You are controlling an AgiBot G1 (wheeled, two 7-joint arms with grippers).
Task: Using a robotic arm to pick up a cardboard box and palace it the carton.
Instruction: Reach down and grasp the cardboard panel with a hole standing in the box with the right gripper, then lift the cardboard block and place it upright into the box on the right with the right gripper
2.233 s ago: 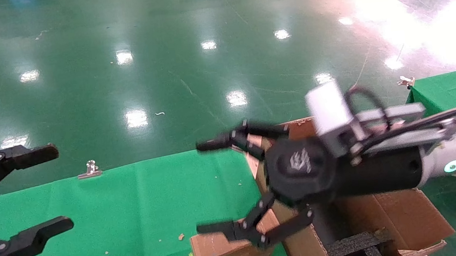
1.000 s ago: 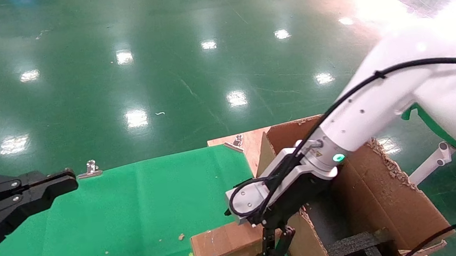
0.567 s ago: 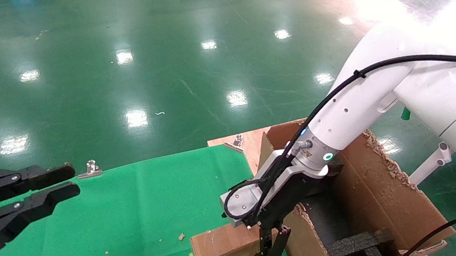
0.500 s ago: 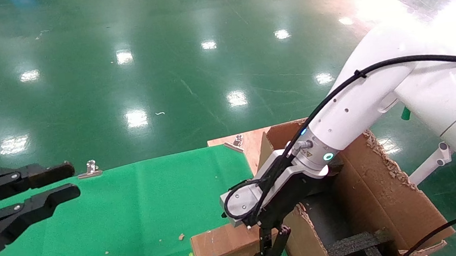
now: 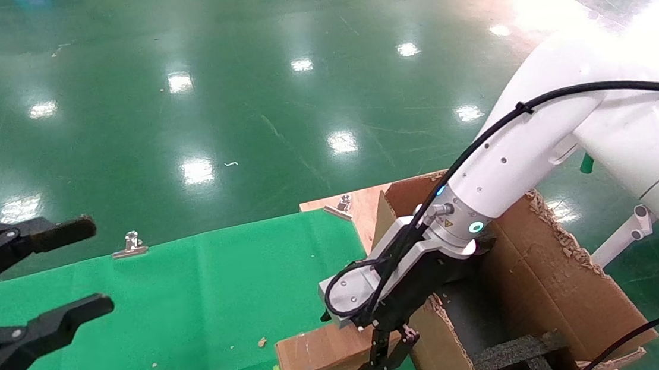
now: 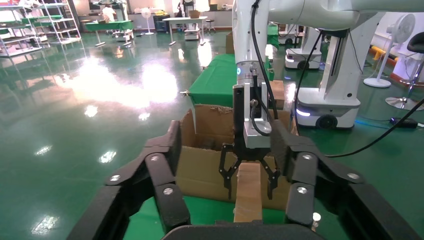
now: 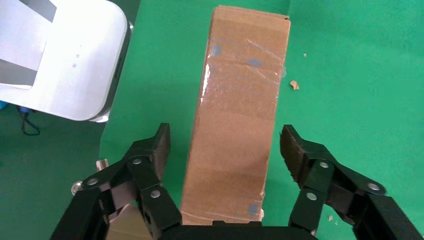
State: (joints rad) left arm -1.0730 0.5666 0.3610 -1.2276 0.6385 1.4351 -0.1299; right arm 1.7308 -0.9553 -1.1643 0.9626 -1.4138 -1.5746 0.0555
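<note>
The small brown cardboard box [image 5: 320, 352] lies on the green cloth, one end against the carton [image 5: 553, 284]. My right gripper [image 5: 383, 359], on the white arm with the teal ring, points down over that end. In the right wrist view it [image 7: 227, 145] is open, with the box [image 7: 240, 115] between its fingers and a gap on each side. The left wrist view shows the same box [image 6: 248, 195] standing between those fingers, in front of the carton [image 6: 200, 160]. My left gripper [image 5: 95, 263] hangs open and empty at the far left; its fingers frame the left wrist view [image 6: 227, 150].
Black foam inserts [image 5: 517, 353] lie inside the carton, whose right flap has a ragged edge. The green cloth [image 5: 197, 304] is held by metal clips [image 5: 130, 245]. A wooden board [image 5: 361, 206] sits behind the carton's corner. Shiny green floor lies beyond.
My right arm came down from high up to the box's end beside the carton and stands open around it. My left gripper closed almost shut, then opened halfway again.
</note>
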